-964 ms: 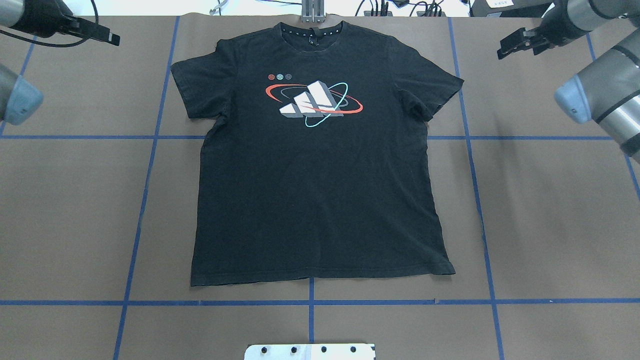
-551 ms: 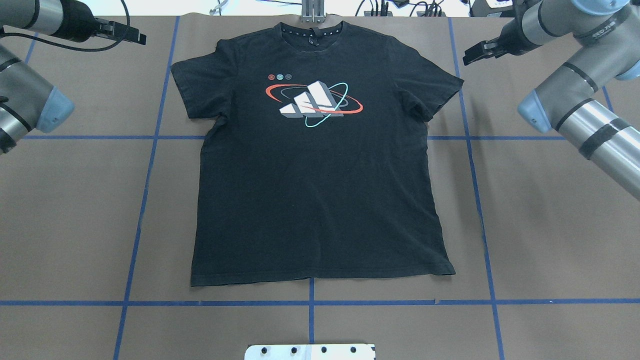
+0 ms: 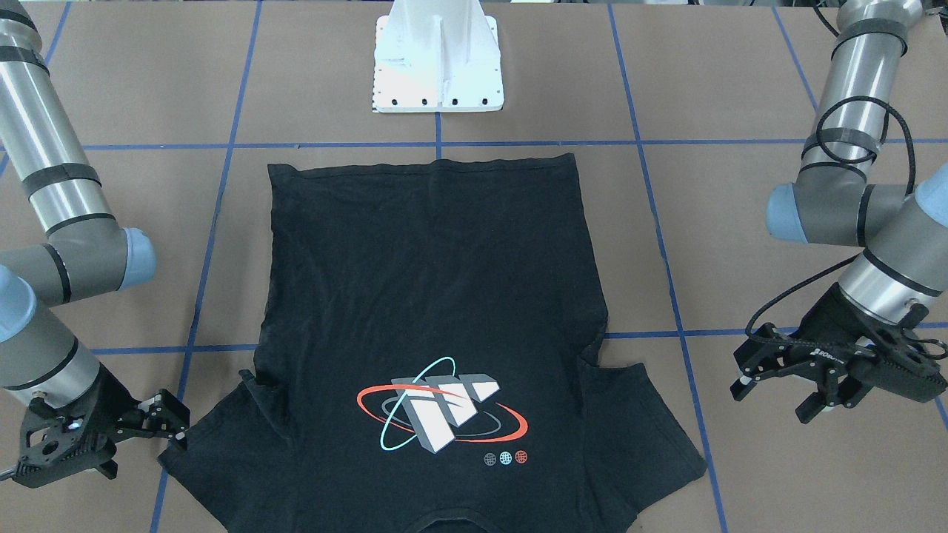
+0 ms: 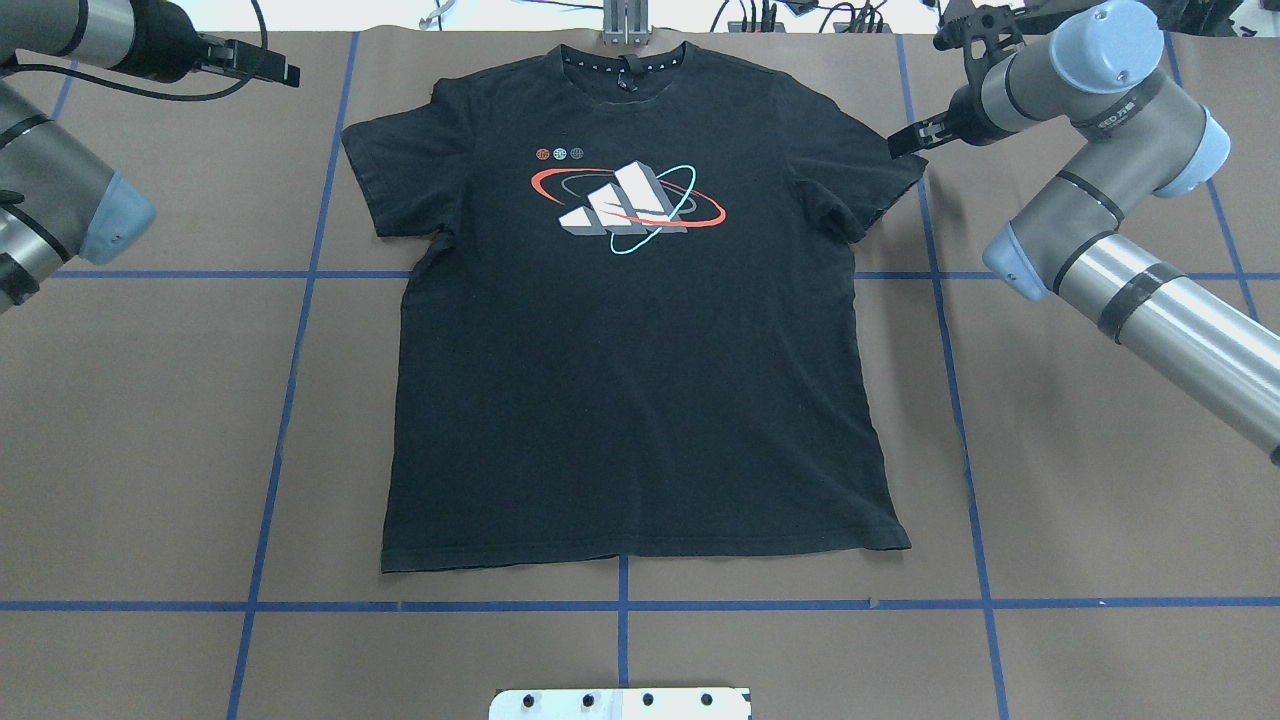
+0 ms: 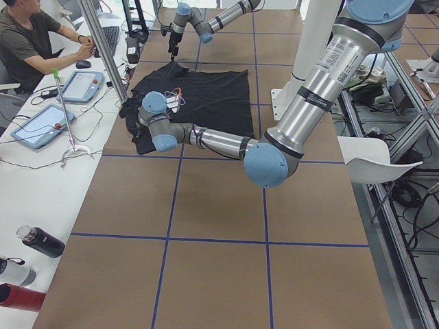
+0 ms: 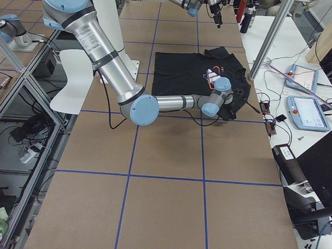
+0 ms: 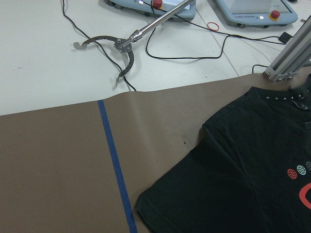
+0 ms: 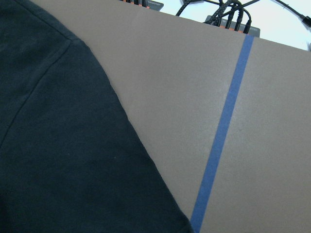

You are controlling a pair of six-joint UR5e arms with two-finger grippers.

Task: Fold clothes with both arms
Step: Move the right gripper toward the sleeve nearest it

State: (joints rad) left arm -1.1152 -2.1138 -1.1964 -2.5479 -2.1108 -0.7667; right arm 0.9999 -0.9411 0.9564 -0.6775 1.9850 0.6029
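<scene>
- Your shirt (image 4: 640,400) lies flat and print up in the middle of the table (image 4: 1100,480). Its collar (image 4: 622,62) is at the far edge and its hem (image 4: 640,548) is toward the base (image 4: 620,703).
- Its long axis runs straight out from the robot, so one sleeve sticks out toward each arm.
- The right gripper (image 3: 176,426) sits just at the outer edge of the right sleeve (image 4: 870,175), the shirt lying inward of it. Its wrist camera looks down on that sleeve's edge and the tape (image 8: 221,131) beside it.
- The left gripper (image 3: 772,400) hangs well outside the left sleeve (image 4: 390,180), beyond the tape line. The right arm is the nearer one, and I judge the left needs more travel before a matched grasp.
- The left jaws are clearly spread with nothing between them. The right jaws also look parted and hold nothing, though they are harder to read.
- The surface is smooth brown paper with a tape grid. The cloth lies close to it with only light wrinkles, so you will probably need to pinch low at an edge.
- Bare paper surrounds the shirt on both sides and toward the base, which gives space for folding inward.
- Watch the far edge. A metal post (image 4: 625,25) stands right at the collar, with cables behind it.
</scene>
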